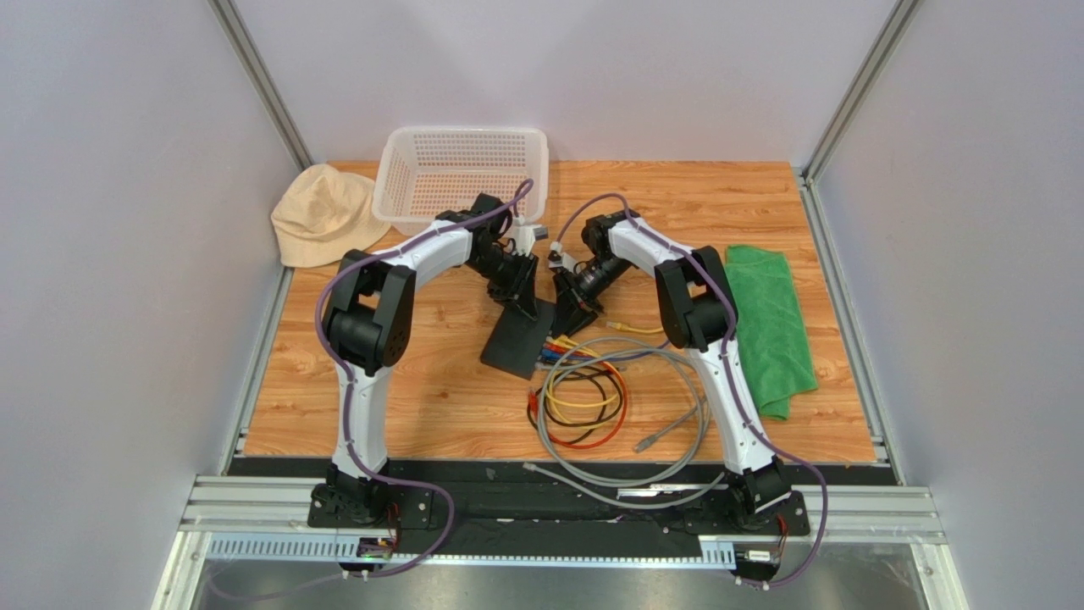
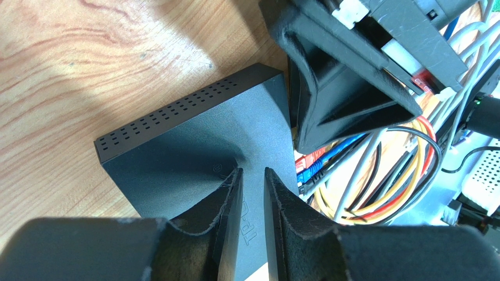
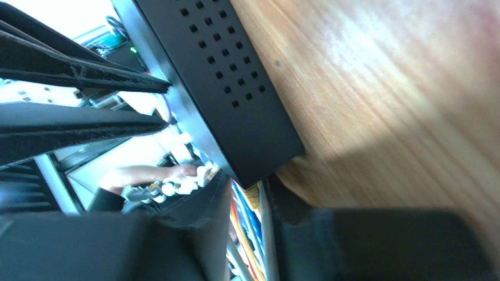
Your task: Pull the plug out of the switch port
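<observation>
Wood-grain table [image 1: 420,394], enclosed by plain grey walls, with two arms mounted at its near edge.

Item 1. Left hand [image 2: 252,174]: fingers [image 2: 230,202] parted by only a narrow slit with nothing between them. The tips are set down on, or just above, the top face of the switch; actual contact cannot be confirmed.

Item 2. Right hand [image 3: 247,184]: positioned at the socket edge of the switch, just beside the left hand. Its fingers are a little apart, with coloured cables showing in the gap. Whether they are clamped on a plug cannot be told.

Item 3. Switch [image 2: 193,146]: flat matte-black box with rows of vent holes along one side. It lies on the table near the middle, set at an angle between the two hands, socket edge turned toward the right arm.

Item 4. Plugs: a red plug [image 2: 309,157] and a blue plug [image 2: 311,171] sit side by side at the socket edge. More coloured leads are beside them, but their seating is hidden by the right hand.

Item 5. Cable bundle [image 1: 583,404]: orange, red, yellow and grey loops coiled on the table just in front of the switch. One grey cable [image 1: 662,439] trails toward the near edge.

Item 6. White perforated basket [image 1: 465,172]: at the far edge, behind the left arm.

Item 7. Beige fabric hat [image 1: 325,214]: far left corner, touching the basket.

Item 8. Green cloth [image 1: 767,328]: crumpled along the right side, well apart from the switch.
</observation>
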